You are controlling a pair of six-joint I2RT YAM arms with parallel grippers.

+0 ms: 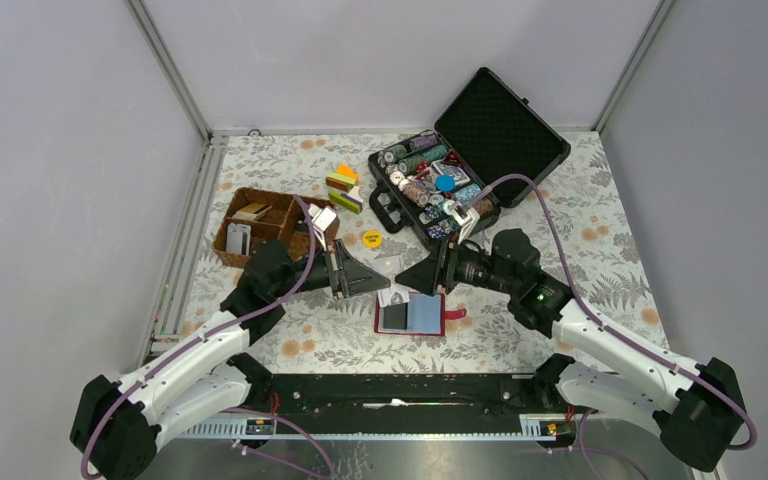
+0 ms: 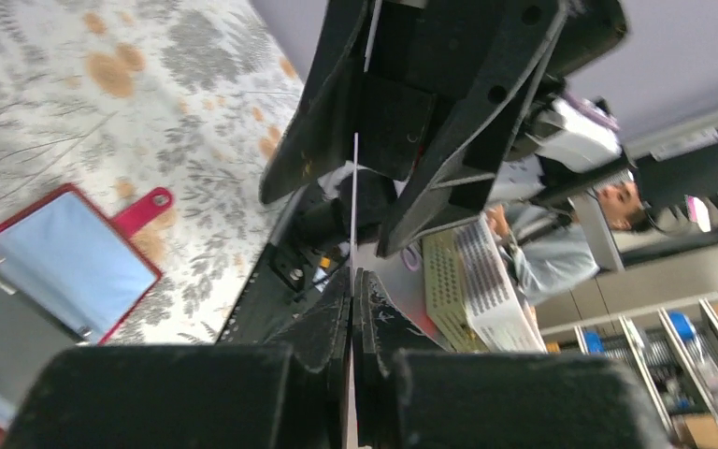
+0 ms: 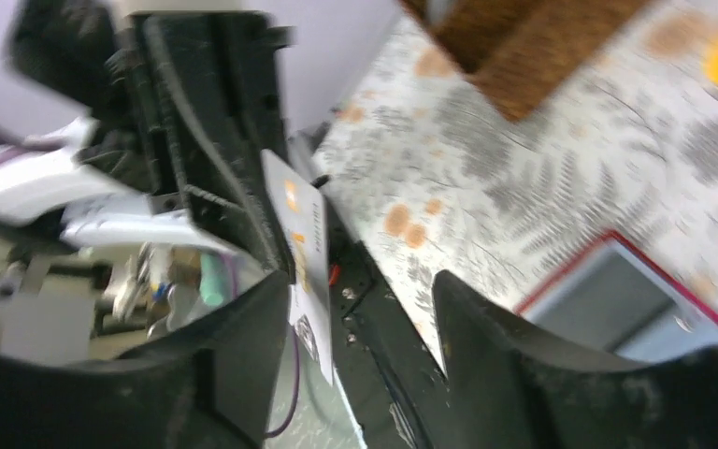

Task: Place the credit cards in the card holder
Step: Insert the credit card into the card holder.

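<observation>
The left gripper (image 2: 353,313) is closed tight on one whitish credit card (image 3: 304,243). It is thin, stiff, light plastic, probably slippery, and best pinched on its flat faces. The right gripper (image 3: 360,299) has its fingers apart beside the card's free end. The red card holder (image 1: 410,313) lies open just on the near side of both grippers.

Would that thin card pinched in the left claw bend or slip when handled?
Likely stiff: the card juts straight from the left gripper, unbent. Probably very light, being so thin edge-on. It may slip, since only one end is pinched.
</observation>
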